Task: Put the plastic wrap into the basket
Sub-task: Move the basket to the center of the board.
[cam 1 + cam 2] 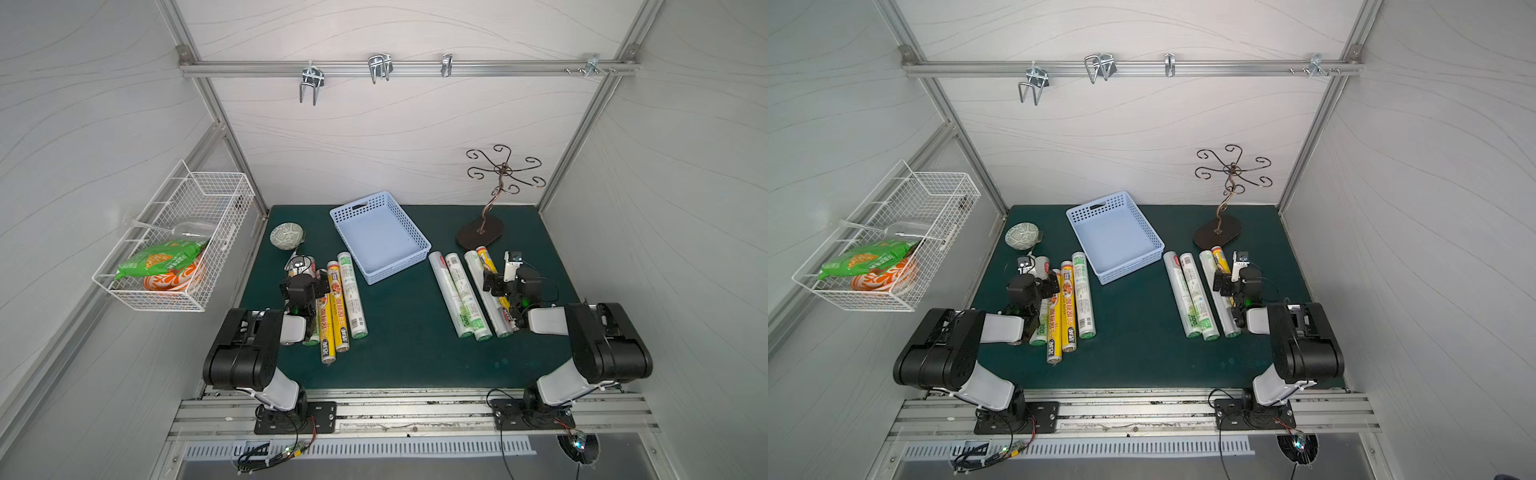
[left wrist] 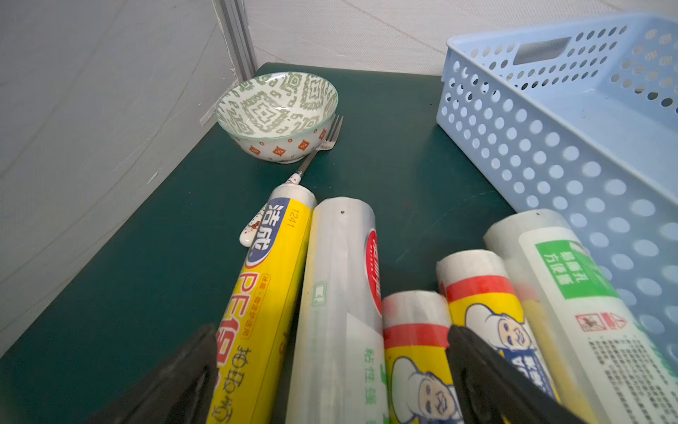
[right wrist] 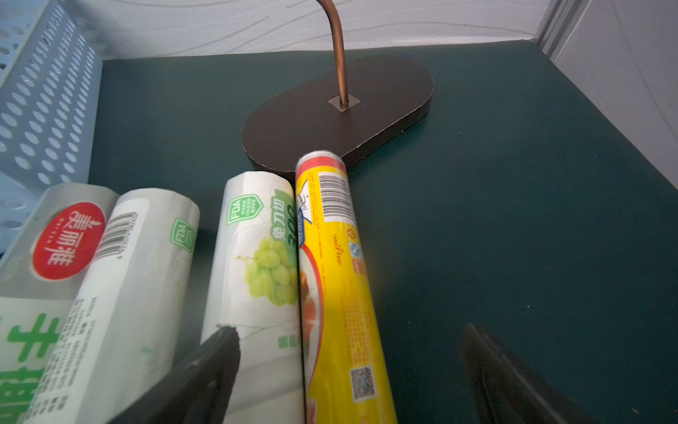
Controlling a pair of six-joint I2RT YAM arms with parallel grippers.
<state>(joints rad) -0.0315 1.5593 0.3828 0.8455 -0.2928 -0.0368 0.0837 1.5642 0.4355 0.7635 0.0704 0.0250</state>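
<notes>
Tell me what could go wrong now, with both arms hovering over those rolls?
1. The open left tool frames two touching rolls, the yellow roll and clear roll; it may clamp both or send neighbours rolling.
2. A fork lies at that yellow roll's far end, beside the bowl; it could get dragged.
3. By the right tool, the barcode roll ends at the stand base and may bump it.
</notes>
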